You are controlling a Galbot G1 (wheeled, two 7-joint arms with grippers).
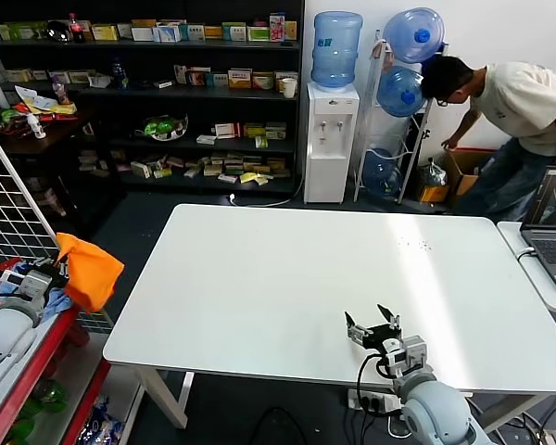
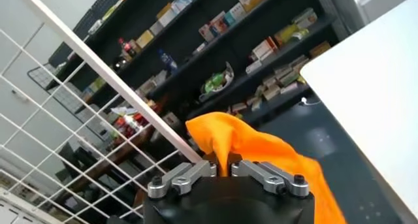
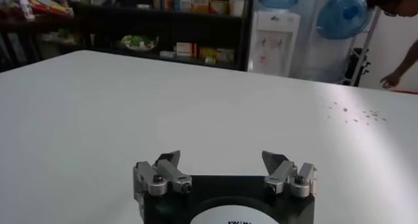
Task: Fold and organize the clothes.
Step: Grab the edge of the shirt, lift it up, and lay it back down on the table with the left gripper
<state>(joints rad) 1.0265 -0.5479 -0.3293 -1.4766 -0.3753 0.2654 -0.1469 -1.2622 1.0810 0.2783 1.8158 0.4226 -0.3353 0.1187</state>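
Off to the left, past the white table (image 1: 287,278) edge: wire grid panel (image 1: 9,199) and red cart (image 1: 37,357) crowding the left gripper (image 2: 222,168). Farther back, dark shelves (image 1: 167,93) of boxes, water dispenser (image 1: 332,120), person (image 1: 510,111) bending at far right. Left gripper pressed together on a bunched fold of the orange shirt (image 1: 88,269), hanging crumpled beside the table, bright, plain, thin. Right gripper (image 1: 373,326) spread wide, holding nothing, low over the table's near edge.
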